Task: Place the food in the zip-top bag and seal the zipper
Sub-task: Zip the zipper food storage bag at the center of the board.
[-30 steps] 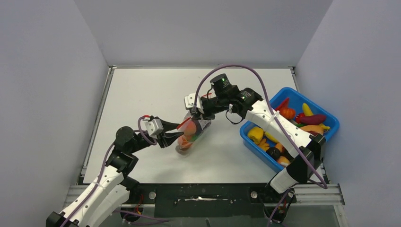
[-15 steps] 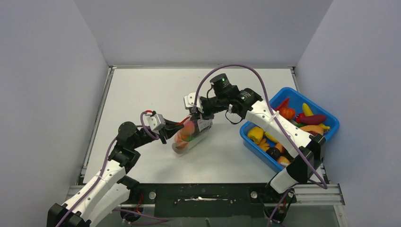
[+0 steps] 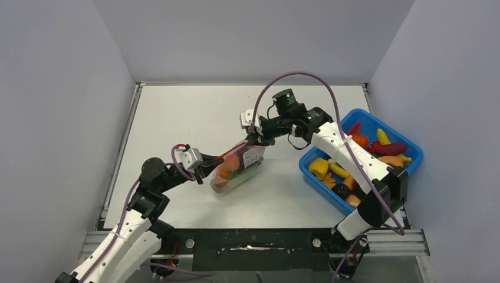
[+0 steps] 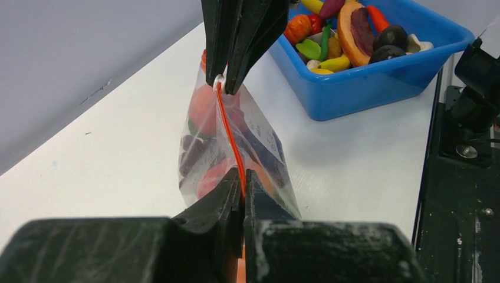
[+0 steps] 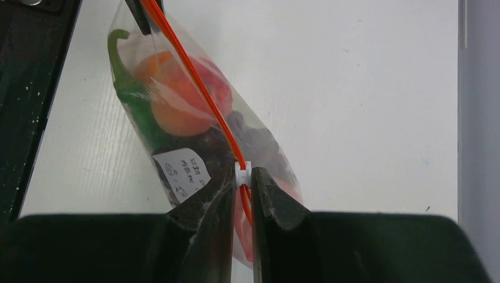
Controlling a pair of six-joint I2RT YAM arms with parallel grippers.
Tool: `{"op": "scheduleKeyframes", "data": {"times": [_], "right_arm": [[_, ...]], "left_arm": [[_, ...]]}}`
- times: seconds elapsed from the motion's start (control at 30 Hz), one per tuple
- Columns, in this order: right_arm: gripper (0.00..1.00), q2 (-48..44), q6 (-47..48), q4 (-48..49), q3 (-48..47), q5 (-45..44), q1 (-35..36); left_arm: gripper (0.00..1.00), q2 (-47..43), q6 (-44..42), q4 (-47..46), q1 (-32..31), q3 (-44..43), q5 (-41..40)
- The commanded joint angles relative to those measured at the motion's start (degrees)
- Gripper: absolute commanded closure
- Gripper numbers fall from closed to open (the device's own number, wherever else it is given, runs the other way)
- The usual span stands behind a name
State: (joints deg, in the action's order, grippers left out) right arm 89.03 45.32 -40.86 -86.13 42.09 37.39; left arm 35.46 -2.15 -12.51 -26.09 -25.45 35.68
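Bag (image 3: 236, 169) of food (image 5: 177, 106) is strung over mid-table between two grippers, its one zipper (image 4: 227, 127) taut. Left gripper (image 4: 243, 183) is pinched tight on the zipper's near end, right gripper (image 5: 243, 180) nearly closed on the white slider (image 5: 242, 173). Best approach: left anchors firm, right drags the slider straight along the strip. One bag, one blue bin (image 3: 413, 154); bagged pieces can't be counted.

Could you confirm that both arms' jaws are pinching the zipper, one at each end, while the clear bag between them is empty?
No: the zip-top bag is not empty; the right wrist view shows food inside it. The rest holds only in part: the left gripper has jaws pinching one end of the zipper, but the right gripper has jaws on the white slider partway along it.
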Motion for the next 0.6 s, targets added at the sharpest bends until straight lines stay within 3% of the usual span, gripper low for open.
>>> {"op": "scheduleKeyframes", "data": {"times": [0.0, 0.57], "right_arm": [[1.00, -3.92, 0.81, 0.17, 0.73, -3.77, -4.70], [1.00, -16.34, -4.24, -1.66, 10.95, -8.00, -18.59]], "left_arm": [[1.00, -2.41, -1.84, -0.20, 0.33, -2.75, 0.18], [1.00, -5.64, -5.43, 5.16, 0.60, -3.30, -4.14]]}}
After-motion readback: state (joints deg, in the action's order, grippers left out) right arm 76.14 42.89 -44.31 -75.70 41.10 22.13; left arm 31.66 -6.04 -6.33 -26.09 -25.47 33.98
